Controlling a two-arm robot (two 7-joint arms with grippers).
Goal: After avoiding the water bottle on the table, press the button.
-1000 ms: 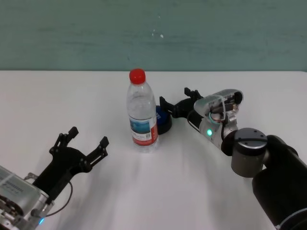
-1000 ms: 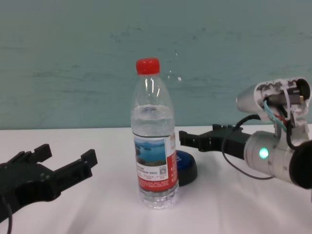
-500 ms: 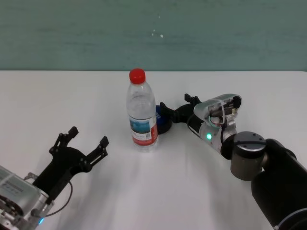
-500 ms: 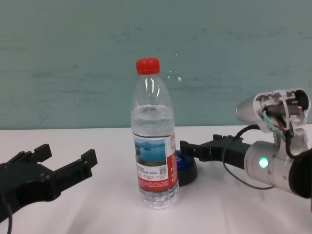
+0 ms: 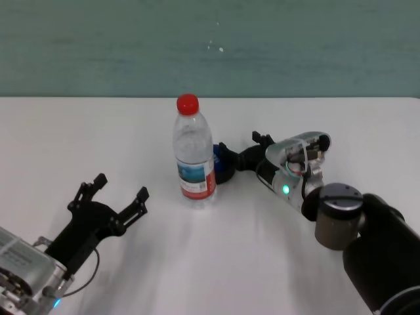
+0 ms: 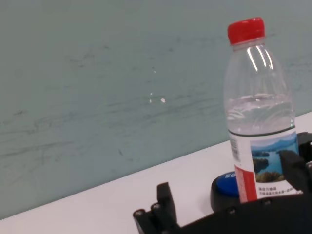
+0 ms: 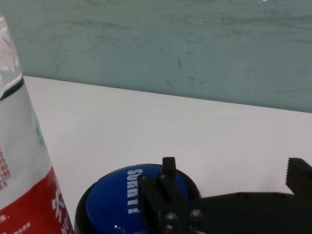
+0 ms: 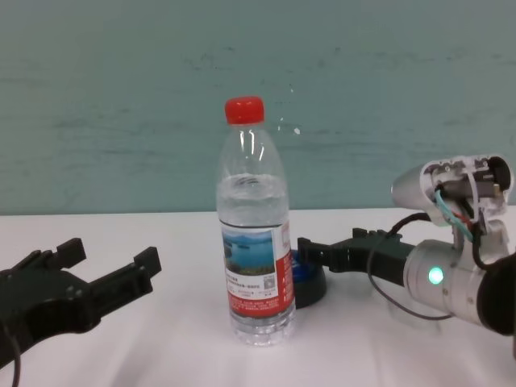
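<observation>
Now seemingly lower onto button [image 5: 222, 164]

A teal-green painted wall [image 5: 210, 46] runs behind the work surface, its face streaked with faint horizontal scuffs and dotted with a few small white specks [image 5: 220, 48] near the middle.

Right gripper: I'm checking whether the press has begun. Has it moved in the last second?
Yes. The right gripper has dropped slightly beside the button, no closer to the bottle than before.
</observation>
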